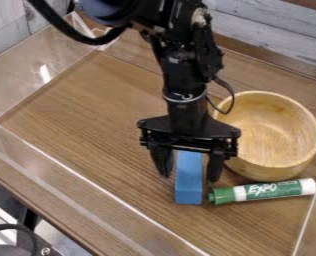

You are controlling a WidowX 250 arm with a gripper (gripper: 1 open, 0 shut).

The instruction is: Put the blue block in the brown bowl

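Observation:
The blue block (188, 177) lies flat on the wooden table, its long side running toward the camera. My gripper (188, 160) points straight down over the block's far end, open, one black finger (160, 162) on each side of the bar. Whether the fingers touch it I cannot tell. The brown bowl (272, 128), a round light wooden one, stands empty just to the right of the gripper.
A green-and-white Expo marker (261, 190) lies just right of the block's near end, in front of the bowl. Clear plastic walls (27, 150) fence the table on the left and front. A cable (222, 98) hangs from the arm beside the bowl's rim.

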